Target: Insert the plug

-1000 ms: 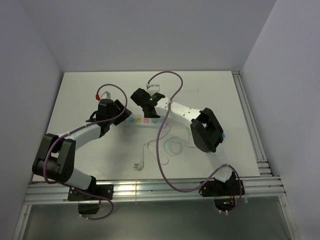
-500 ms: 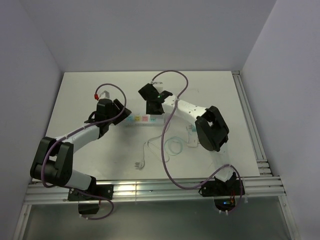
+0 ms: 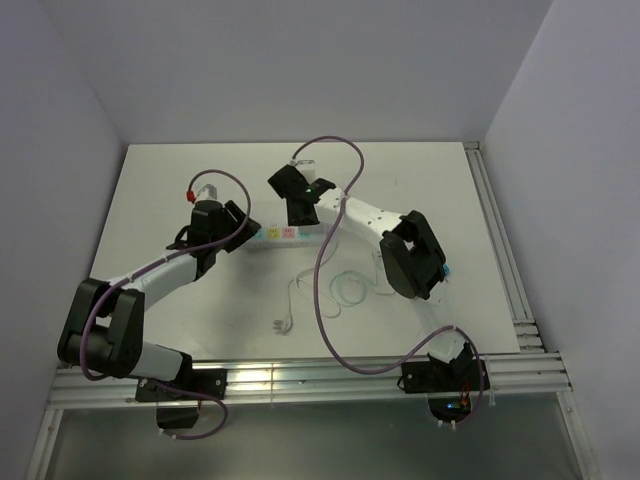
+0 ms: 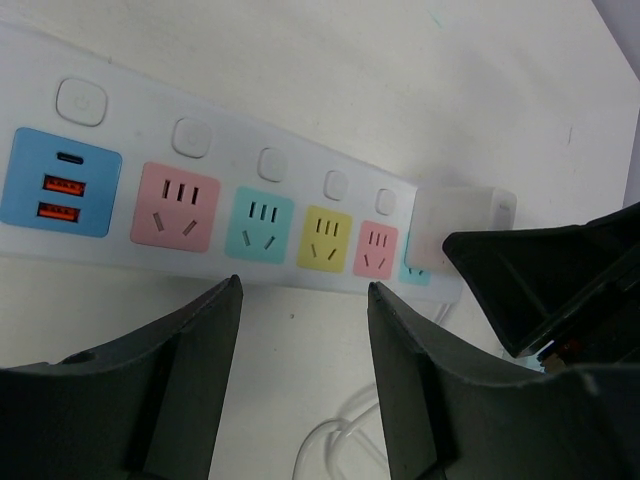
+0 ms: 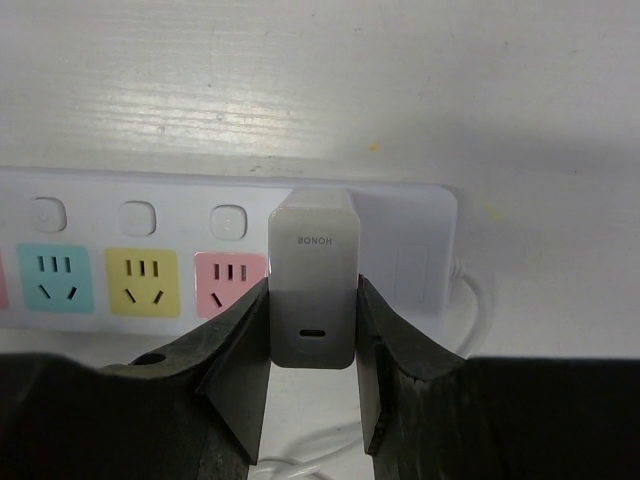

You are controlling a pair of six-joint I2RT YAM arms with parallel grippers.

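The plug (image 5: 314,290), a white block marked HONOR with a small port in its face, stands on the last socket at one end of the power strip (image 5: 400,245). It sits just beside a pink socket (image 5: 230,280). Whether its prongs are fully home cannot be told. The right gripper (image 5: 313,330) is clamped on the plug, with one dark finger pressed flat to each side of the block.

In the left wrist view the same plug (image 4: 455,235) covers most of a teal socket at the strip's far end. The right gripper's dark body is close against it.

The power strip (image 3: 285,238) lies flat near the middle of the table (image 3: 420,180), a little nearer the far edge than the near one. It runs roughly parallel to those edges. Along its face sit a blue USB panel (image 4: 60,185), then pink, teal, yellow and pink sockets, each with a small button above it.

The left gripper (image 4: 305,300) hangs over the strip's near long edge, about level with the teal and yellow sockets. Its fingers are spread and hold nothing — only bare table and the strip's rim show between them.

A thin white cable (image 3: 300,295) loops loosely on the table between the strip and the near edge. Its free end (image 3: 280,325) lies toward the near edge. A purple cable (image 3: 322,290) from the right arm arcs over the strip.
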